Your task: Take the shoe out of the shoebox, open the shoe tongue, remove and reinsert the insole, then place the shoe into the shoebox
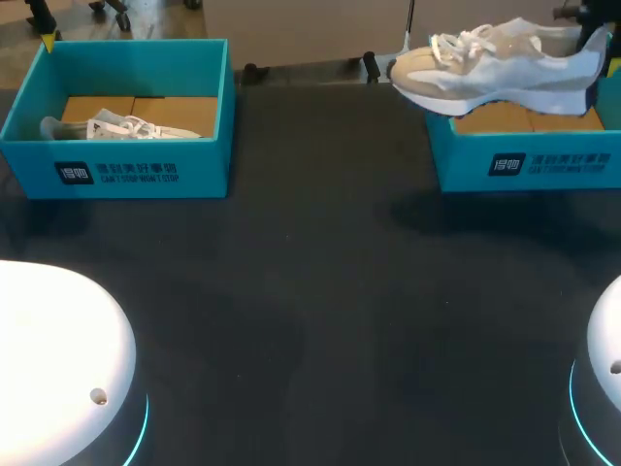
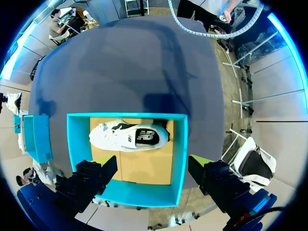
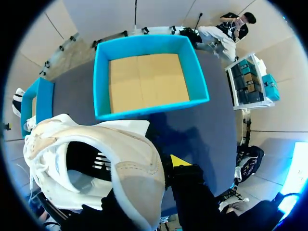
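Note:
A white and beige sneaker (image 1: pixel 505 68) hangs in the air above the right teal shoebox (image 1: pixel 524 160), toe pointing left. My right gripper (image 1: pixel 597 44) is shut on its heel. In the right wrist view the sneaker (image 3: pixel 96 163) fills the space at the fingers, its heel collar pinched by the right gripper (image 3: pixel 144 168), and the shoebox (image 3: pixel 149 108) ahead shows only a bare cardboard floor. My left gripper (image 1: pixel 47 39) hovers over the far corner of the left shoebox (image 1: pixel 126 170). Seen from its wrist, the left gripper (image 2: pixel 151 166) stands wide open above a second white sneaker (image 2: pixel 127 136).
The second sneaker (image 1: pixel 121 127) stands upright inside the left shoebox (image 2: pixel 125 190). The dark table (image 1: pixel 320 291) stretches between and in front of the two boxes. Both arm bases sit at the near corners.

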`<state>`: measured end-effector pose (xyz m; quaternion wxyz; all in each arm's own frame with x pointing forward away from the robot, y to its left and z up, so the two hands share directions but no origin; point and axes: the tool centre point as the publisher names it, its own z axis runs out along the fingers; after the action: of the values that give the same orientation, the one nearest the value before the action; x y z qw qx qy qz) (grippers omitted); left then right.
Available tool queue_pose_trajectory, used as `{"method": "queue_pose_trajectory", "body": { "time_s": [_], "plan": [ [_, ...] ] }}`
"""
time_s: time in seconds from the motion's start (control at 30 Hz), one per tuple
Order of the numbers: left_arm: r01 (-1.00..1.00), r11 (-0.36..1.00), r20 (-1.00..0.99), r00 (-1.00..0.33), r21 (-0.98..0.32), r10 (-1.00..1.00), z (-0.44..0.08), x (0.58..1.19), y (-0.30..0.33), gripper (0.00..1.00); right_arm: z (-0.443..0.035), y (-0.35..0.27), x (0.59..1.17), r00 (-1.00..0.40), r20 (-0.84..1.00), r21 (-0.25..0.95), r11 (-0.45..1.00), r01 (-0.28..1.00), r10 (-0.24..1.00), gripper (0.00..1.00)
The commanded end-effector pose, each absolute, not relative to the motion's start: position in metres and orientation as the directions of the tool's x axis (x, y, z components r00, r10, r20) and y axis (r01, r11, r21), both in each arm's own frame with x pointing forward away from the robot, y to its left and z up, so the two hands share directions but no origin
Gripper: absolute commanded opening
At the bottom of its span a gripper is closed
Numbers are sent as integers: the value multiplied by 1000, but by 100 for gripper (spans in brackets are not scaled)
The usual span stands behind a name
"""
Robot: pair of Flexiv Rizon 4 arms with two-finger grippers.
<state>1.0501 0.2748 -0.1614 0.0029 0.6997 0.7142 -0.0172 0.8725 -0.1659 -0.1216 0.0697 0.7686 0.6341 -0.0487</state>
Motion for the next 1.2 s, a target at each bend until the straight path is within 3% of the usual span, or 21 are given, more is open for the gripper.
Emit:
{"method": "queue_pose_trajectory", "body": {
  "time_s": [0.03, 0.23, 0.5, 1.2],
  "plan": [
    [1000, 19, -26, -19, -22, 999, -161, 1051, 275, 100, -121, -149, 827, 166, -163, 281, -116, 953, 972, 0],
    [1000, 19, -26, -19, -22, 999, -161, 1051, 275, 100, -121, -122, 796, 95, -157, 322, -40, 946, 983, 0],
    [1000, 19, -26, -19, -22, 999, -161, 1051, 275, 100, -124, -94, 767, 113, -121, 287, -74, 955, 986, 0],
    [1000, 19, -26, -19, -22, 999, -161, 1051, 275, 100, -124, -94, 767, 113, -121, 287, -74, 955, 986, 0]
  ]
}}
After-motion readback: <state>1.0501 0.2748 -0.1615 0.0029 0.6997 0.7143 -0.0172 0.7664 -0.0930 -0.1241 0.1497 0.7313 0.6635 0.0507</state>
